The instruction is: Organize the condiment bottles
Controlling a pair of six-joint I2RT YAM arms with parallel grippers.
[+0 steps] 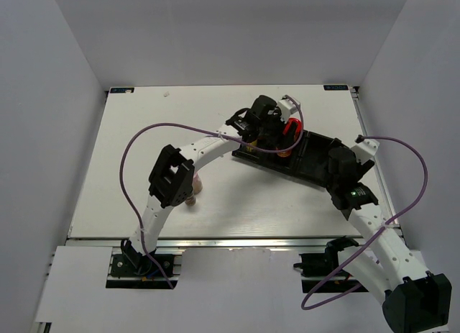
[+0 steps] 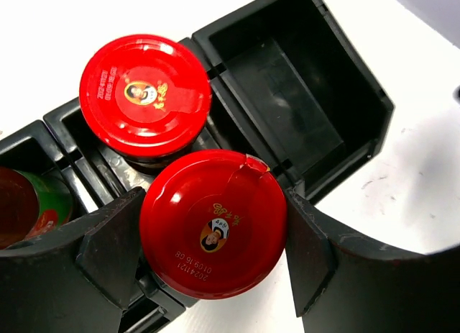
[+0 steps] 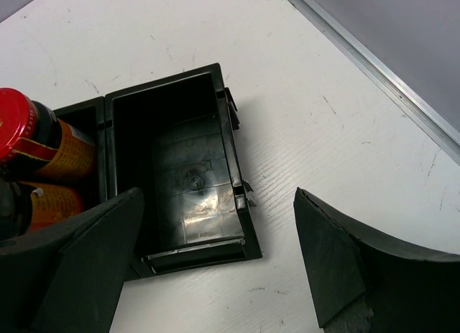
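the left arm reaches far across the white table (image 1: pixel 144 131) to the long black tray (image 2: pixel 377 110), which lies slanted on the right half of the table. the left gripper (image 2: pixel 214 229) is pinching one red-lidded jar (image 2: pixel 215 196): its two black fingers (image 2: pixel 108 254) press against the lid from both sides. this jar is at the near wall of the tray, just beside the second red-lidded jar (image 2: pixel 144 96), and their lids almost touch. the second jar stands upright inside a compartment. whether the held jar sits on the floor of its compartment or hangs a little above it, i cannot tell from here. in the next compartment, at the edge of the left wrist view, there is a bottle with a green label (image 2: pixel 50 203), but it is cut off and blurred.

the right gripper (image 3: pixel 217 203) hovers over the right end of the tray with its jaws spread wide and nothing between them. under it is the end compartment (image 3: pixel 187 182), its glossy floor in view. from this side both jars show dark bodies with orange labels.

a small pale pink bottle (image 1: pixel 191 196) is on the table, well apart from the tray, partly hidden under the left arm.
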